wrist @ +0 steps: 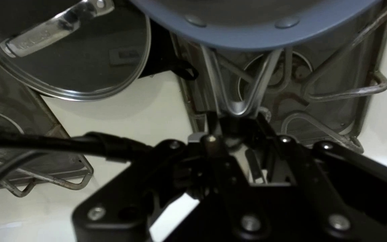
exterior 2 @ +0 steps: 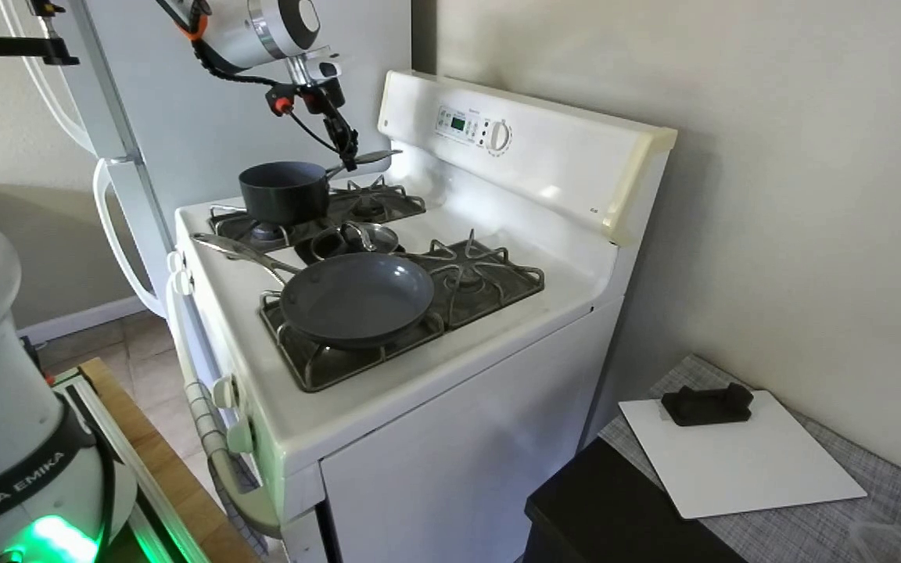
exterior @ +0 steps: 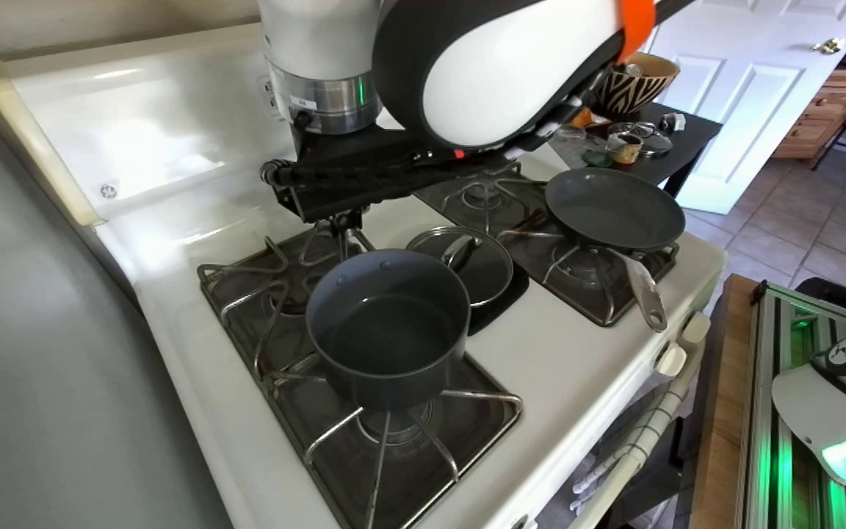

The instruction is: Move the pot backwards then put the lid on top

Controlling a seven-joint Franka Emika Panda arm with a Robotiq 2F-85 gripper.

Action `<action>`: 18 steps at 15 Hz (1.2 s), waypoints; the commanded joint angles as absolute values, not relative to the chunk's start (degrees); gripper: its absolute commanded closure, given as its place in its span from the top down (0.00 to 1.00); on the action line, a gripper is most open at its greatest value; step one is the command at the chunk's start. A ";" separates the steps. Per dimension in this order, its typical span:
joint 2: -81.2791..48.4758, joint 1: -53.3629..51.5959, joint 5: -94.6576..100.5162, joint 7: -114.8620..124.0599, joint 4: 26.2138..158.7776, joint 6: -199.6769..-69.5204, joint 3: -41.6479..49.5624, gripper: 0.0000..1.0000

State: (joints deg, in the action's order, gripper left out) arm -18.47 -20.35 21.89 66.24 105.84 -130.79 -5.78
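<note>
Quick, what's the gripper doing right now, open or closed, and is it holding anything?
Gripper: closed, holding the pot handle.

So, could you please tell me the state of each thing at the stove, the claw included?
Pot: upright, uncovered, nothing visible inside.
Lid: off the pot, top handle facing up.
Claw: closed on the pot's handle.
Shallow pan: right side up, uncovered.
Stove display: lit green, too small to read.
Towel: hanging over the oven handle.
</note>
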 commanded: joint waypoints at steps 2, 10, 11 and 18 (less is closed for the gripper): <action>-21.10 -22.16 24.00 74.77 102.13 -130.01 -3.55 0.05; -22.36 -22.84 23.33 80.31 99.38 -127.12 -1.63 0.05; -22.40 -22.78 23.24 80.69 99.22 -126.96 -1.52 0.05; -23.85 -22.16 22.01 81.42 97.45 -126.76 -0.60 0.05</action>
State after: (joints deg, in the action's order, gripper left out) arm -22.53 -21.58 21.67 72.92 99.23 -126.21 -1.21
